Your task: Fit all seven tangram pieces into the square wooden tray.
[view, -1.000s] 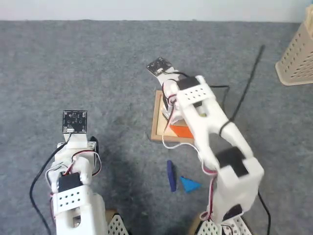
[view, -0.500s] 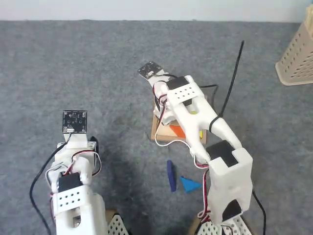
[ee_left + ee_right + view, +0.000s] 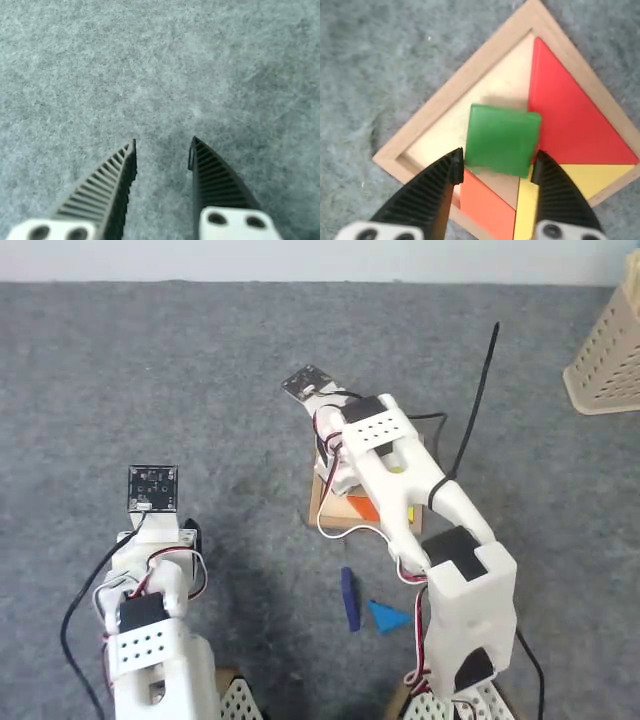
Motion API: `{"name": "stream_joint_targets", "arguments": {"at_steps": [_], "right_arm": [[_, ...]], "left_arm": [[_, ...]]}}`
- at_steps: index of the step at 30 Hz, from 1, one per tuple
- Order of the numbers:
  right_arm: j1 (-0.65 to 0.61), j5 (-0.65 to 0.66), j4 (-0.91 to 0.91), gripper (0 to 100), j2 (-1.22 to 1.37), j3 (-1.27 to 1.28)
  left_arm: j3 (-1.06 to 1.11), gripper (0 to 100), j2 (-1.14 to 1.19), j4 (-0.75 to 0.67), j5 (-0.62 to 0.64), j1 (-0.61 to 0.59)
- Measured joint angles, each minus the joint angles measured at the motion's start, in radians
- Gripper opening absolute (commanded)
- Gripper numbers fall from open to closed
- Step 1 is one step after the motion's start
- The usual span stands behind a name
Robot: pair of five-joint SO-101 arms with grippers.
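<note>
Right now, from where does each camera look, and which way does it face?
High view: fixed overhead, looking down on the grey felt table; white left arm and right arm show.
Left wrist view: on the left arm, facing bare felt past the open left claw.
Right wrist view: on the right arm, looking down into the square wooden tray; right claw grips the green square piece.
Shared: the tray, in high and right wrist views.

High camera, behind the arms, looks down over the surface; left wrist camera faces bare surface, close, past the left claw; right wrist camera looks down, close, past the right claw and its green square onto the tray, shared with the high view.
</note>
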Motion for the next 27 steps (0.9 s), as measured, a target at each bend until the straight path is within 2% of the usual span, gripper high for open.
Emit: {"name": "stream_joint_targets", "arguments": {"at_steps": [6,11,15,18,22,27], "right_arm": [[0.000,0.000,0.000,21.0,0.000,0.000],[0.003,0.000,0.000,0.3,0.000,0.000],[0.034,0.000,0.000,0.7,-0.028,0.000],[0.071,-0.002,0.015,0.7,-0.143,0.058],[0.106,-0.002,0.017,0.7,-0.356,0.258],[0.097,0.071,0.017,0.7,-0.615,0.578]], "left_arm": [[0.000,17,0.000,0.000,0.000,0.000],[0.000,17,0.000,0.000,0.000,0.000],[0.000,17,0.000,0.000,0.000,0.000],[0.000,17,0.000,0.000,0.000,0.002],[0.000,17,0.000,0.000,0.000,0.000],[0.000,17,0.000,0.000,0.000,0.002]]}}
